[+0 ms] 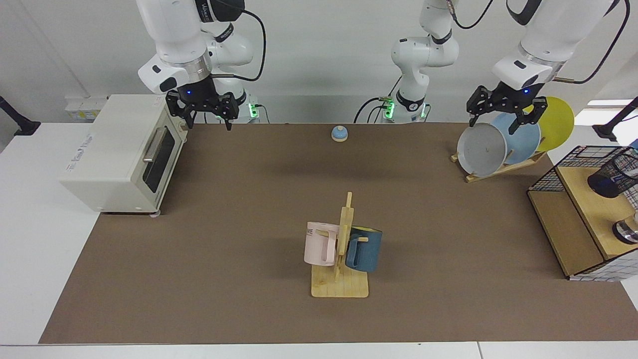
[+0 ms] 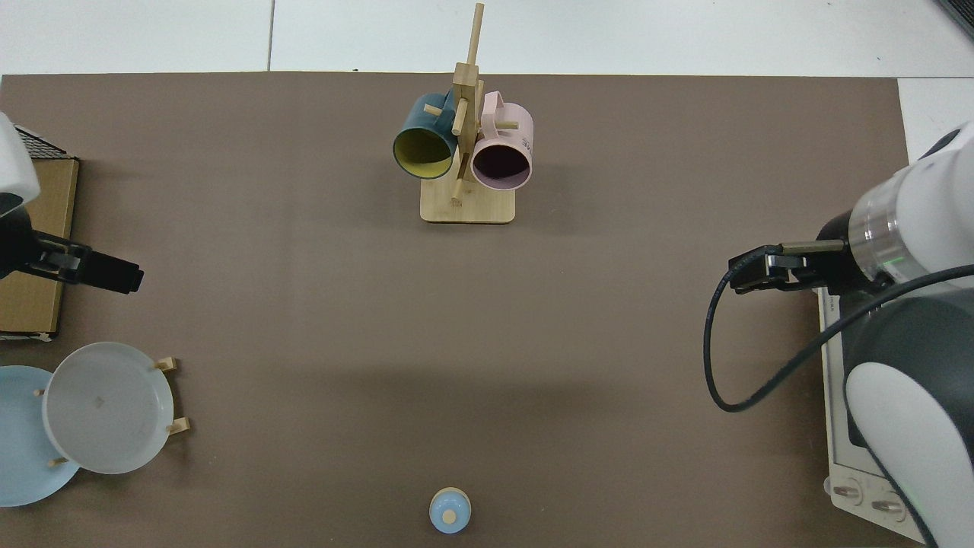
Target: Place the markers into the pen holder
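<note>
— Where's the pen holder (image 1: 612, 177)?
— On the wooden shelf (image 1: 593, 209) at the table's (image 1: 249, 199) end, upright, mouth up. No marker that I can see.
— The arms?
— Left end effector (image 1: 503, 110) hangs over the plate rack (image 1: 498, 144), fingers wide, empty. Right end effector (image 1: 205, 110) waits by the toaster oven (image 1: 119, 154), also spread. Broad bare mat between; only the mug stand (image 1: 341, 249) mid-front

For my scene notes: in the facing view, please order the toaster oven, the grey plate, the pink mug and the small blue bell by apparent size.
1. toaster oven
2. grey plate
3. pink mug, nearer the camera, so only slightly smaller in appearance
4. blue bell
</note>
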Controlling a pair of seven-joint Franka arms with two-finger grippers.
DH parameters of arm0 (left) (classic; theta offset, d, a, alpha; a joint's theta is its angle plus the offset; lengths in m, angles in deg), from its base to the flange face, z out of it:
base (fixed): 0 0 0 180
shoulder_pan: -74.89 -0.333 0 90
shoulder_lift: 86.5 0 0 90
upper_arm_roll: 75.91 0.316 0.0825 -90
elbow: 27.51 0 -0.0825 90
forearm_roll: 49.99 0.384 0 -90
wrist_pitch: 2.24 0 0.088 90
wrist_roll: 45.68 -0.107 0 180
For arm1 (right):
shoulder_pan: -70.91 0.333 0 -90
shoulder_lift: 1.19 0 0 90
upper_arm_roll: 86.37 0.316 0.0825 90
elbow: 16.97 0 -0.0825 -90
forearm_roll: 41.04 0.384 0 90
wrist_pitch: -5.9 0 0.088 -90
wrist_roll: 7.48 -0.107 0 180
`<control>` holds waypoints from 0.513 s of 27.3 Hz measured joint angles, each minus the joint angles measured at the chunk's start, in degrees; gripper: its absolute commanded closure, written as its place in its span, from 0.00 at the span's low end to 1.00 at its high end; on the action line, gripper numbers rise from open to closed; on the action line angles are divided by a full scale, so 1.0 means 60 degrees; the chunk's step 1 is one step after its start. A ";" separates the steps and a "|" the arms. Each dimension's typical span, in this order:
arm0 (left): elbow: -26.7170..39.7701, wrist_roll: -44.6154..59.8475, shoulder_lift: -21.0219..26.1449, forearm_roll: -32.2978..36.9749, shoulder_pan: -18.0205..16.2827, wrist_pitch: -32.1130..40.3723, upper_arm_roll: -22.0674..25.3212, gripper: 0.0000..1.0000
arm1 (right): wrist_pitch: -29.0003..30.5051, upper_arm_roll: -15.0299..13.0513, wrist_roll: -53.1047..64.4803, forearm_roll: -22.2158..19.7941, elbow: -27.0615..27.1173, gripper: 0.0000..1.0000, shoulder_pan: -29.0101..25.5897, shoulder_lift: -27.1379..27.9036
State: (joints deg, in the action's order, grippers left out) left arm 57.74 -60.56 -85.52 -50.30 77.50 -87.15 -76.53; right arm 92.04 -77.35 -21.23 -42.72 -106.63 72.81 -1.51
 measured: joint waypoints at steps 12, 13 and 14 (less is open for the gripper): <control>0.0284 0.0971 -0.0170 -0.0124 0.0003 0.0008 -0.0139 0.00 | 0.0000 0.0000 0.0000 0.0000 0.0000 0.00 0.0000 0.0000; 0.0288 0.1010 -0.0173 -0.0135 0.0004 0.0008 -0.0150 0.00 | 0.0000 0.0000 0.0000 0.0000 0.0000 0.00 0.0000 0.0000; 0.0291 0.1034 -0.0176 -0.0144 0.0006 0.0008 -0.0159 0.00 | 0.0000 0.0000 0.0000 0.0000 0.0000 0.00 0.0000 0.0000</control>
State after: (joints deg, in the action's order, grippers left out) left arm 59.49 -54.36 -86.57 -51.17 77.53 -87.10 -77.48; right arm 92.04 -77.35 -21.24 -42.72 -106.63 72.81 -1.51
